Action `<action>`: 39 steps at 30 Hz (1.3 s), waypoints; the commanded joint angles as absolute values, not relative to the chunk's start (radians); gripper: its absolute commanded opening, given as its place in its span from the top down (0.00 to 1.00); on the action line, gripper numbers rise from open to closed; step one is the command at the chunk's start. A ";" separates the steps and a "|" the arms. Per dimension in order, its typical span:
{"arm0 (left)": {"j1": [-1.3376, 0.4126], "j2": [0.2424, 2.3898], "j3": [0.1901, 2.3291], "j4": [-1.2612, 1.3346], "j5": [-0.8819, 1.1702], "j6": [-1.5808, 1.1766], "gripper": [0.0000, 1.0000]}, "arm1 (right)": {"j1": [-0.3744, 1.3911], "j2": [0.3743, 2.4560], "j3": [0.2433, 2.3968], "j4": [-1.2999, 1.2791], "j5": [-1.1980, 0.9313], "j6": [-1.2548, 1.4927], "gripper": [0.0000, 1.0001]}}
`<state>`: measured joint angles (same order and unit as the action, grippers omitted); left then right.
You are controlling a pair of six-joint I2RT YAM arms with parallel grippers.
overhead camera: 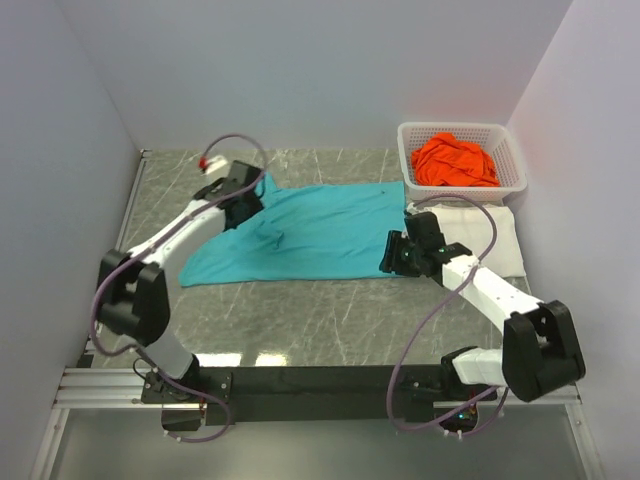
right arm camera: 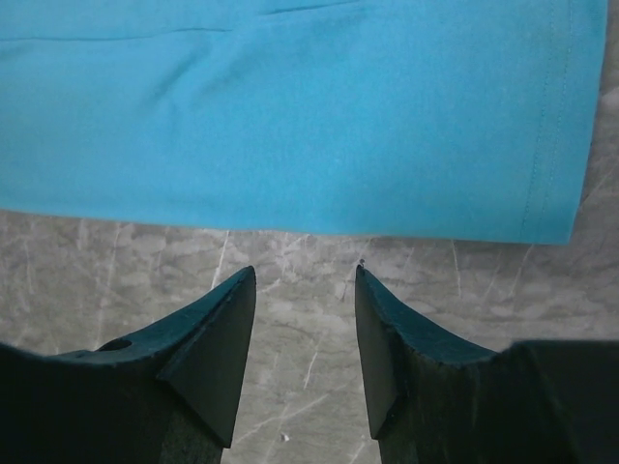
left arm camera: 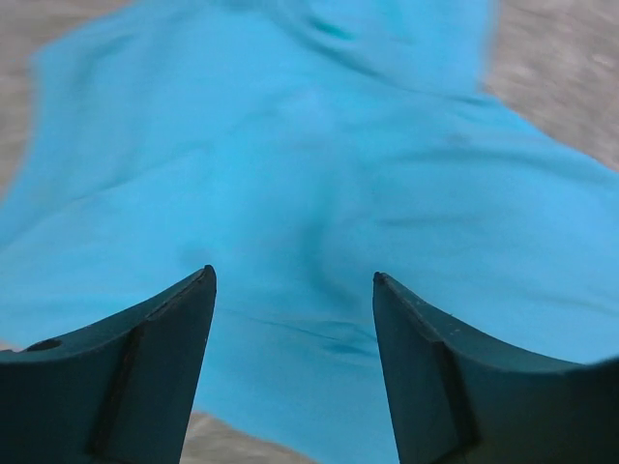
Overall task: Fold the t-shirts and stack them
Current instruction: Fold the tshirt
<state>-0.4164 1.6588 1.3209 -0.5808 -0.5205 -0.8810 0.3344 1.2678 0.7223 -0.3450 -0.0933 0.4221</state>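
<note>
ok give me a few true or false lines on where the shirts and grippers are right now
1. The orange shirt lies in the basket. True.
2. The teal shirt is stacked on the white shirt. False: it lies spread out on the table, beside the white one.
3. The left gripper and the right gripper are both open. True.
4. The right gripper clamps the teal shirt's hem. False: it is open over bare table just off the hem.

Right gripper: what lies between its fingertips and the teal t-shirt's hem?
Only a bare strip of marble table; the right wrist view shows the right gripper open, short of the teal t-shirt.
</note>
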 commanded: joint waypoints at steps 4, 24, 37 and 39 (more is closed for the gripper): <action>-0.259 1.545 1.031 -0.554 -0.450 -0.919 0.32 | 0.333 1.408 0.843 -0.379 -0.026 0.456 0.49; -0.058 1.637 0.789 -0.614 -0.227 -0.940 0.33 | 0.379 1.648 0.868 -0.655 -0.041 0.417 0.48; 0.047 1.339 0.552 -0.687 -0.146 -1.097 0.35 | 0.419 1.493 0.721 -0.732 -0.048 0.472 0.45; 0.069 1.266 0.526 -0.707 -0.127 -1.127 0.35 | 0.419 1.468 0.704 -0.736 -0.054 0.474 0.44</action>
<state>0.0418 1.2907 0.6224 -0.5034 -0.1719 -1.0637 0.4126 1.4727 0.7704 -0.6067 -0.0521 0.4568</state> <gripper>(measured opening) 0.647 0.553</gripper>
